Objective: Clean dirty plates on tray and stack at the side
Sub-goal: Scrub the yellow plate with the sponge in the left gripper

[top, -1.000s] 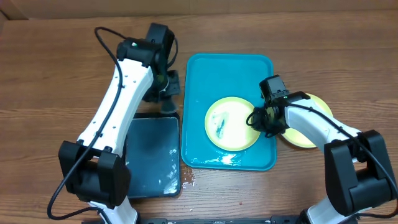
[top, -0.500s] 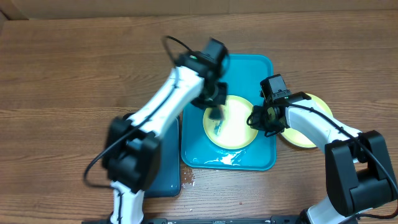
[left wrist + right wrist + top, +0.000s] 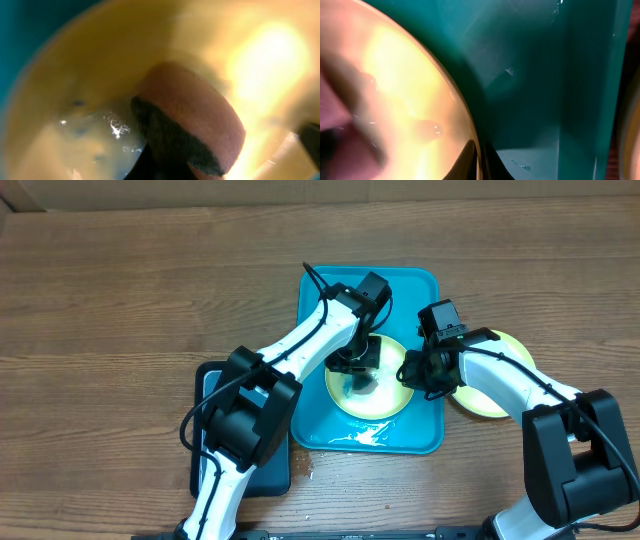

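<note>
One dirty plate (image 3: 385, 402), yellow-green, lies on the turquoise tray (image 3: 400, 290). My left gripper (image 3: 358, 365) hangs over the plate's middle, shut on a pink sponge with a dark scouring side. The left wrist view shows that sponge (image 3: 195, 115) pressed on the wet plate (image 3: 85, 75), with blue specks beside it. My right gripper (image 3: 412, 370) is shut on the plate's right rim. In the right wrist view its dark fingers (image 3: 470, 157) pinch the plate's (image 3: 410, 90) edge above the tray floor (image 3: 545, 75). A second plate (image 3: 478, 404) lies on the table right of the tray, partly under my right arm.
A dark rectangular basin (image 3: 272, 465) sits left of the tray, mostly hidden by my left arm. Water glistens on the tray's near edge (image 3: 360, 435), and drops lie on the wooden table (image 3: 305, 470) in front of it.
My left arm has swung from beside the basin to the right, bringing the sponge down onto the plate on the tray. The right arm has stayed at the plate's rim.
</note>
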{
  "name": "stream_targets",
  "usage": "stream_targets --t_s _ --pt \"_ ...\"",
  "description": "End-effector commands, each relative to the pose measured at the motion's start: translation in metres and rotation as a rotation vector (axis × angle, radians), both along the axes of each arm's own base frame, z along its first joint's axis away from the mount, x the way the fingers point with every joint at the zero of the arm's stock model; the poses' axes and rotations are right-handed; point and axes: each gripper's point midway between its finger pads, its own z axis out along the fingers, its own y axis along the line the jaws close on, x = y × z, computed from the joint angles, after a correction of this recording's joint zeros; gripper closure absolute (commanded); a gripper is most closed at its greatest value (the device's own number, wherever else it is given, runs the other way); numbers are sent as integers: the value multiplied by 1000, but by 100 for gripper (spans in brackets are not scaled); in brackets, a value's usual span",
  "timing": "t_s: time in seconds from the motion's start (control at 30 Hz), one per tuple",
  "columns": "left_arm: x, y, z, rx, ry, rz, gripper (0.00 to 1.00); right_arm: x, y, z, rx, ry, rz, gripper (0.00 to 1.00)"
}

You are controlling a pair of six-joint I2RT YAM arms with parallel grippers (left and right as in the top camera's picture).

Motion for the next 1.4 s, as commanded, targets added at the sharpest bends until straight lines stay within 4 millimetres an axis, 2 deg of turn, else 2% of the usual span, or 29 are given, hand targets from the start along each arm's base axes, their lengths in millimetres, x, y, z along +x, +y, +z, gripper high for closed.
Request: stream_targets --t_s 0.0,0.03,0.13,0.23,0.3,0.37,0.4,0.53,0.63,0.8,0.87,1.0,1.17,1.37 --pt "28 71 -7 304 -115 70 96 -17 -10 -19 -52 66 -2 96" --pt "30 82 -5 346 -125 75 96 -17 -10 -19 -52 66 -2 96" --pt "32 92 -4 372 -123 63 96 -17 -10 -19 -52 66 -2 96" --pt "32 96 -4 375 -114 70 96 -18 -10 -19 -52 67 -2 96" --pt "31 91 -6 344 -103 74 96 -18 -10 -19 -52 67 -2 96" --pt "27 70 -9 231 -65 80 96 -18 -10 -19 -52 67 -2 96" --pt "22 40 -10 70 -14 73 96 -18 -10 -19 -52 67 -2 96" --pt "12 -30 2 -280 59 1 96 -18 -10 -19 -52 67 -3 96" --pt "3 -61 9 -385 70 -54 96 -18 -10 -19 -52 67 -3 96" --pt "-16 -79 9 -383 81 -109 96 -18 -10 -19 -52 69 -3 96" --pt "-20 -78 7 -359 88 -106 96 -18 -10 -19 -53 70 -2 96" --pt "-21 -62 -1 -263 98 -44 96 -18 -10 -19 -53 70 -3 96" --pt "-26 -3 -13 55 82 51 96 -18 -10 -19 -53 70 -3 96" --pt "-19 57 -9 373 -13 49 96 -18 -10 -19 -53 70 -3 96"
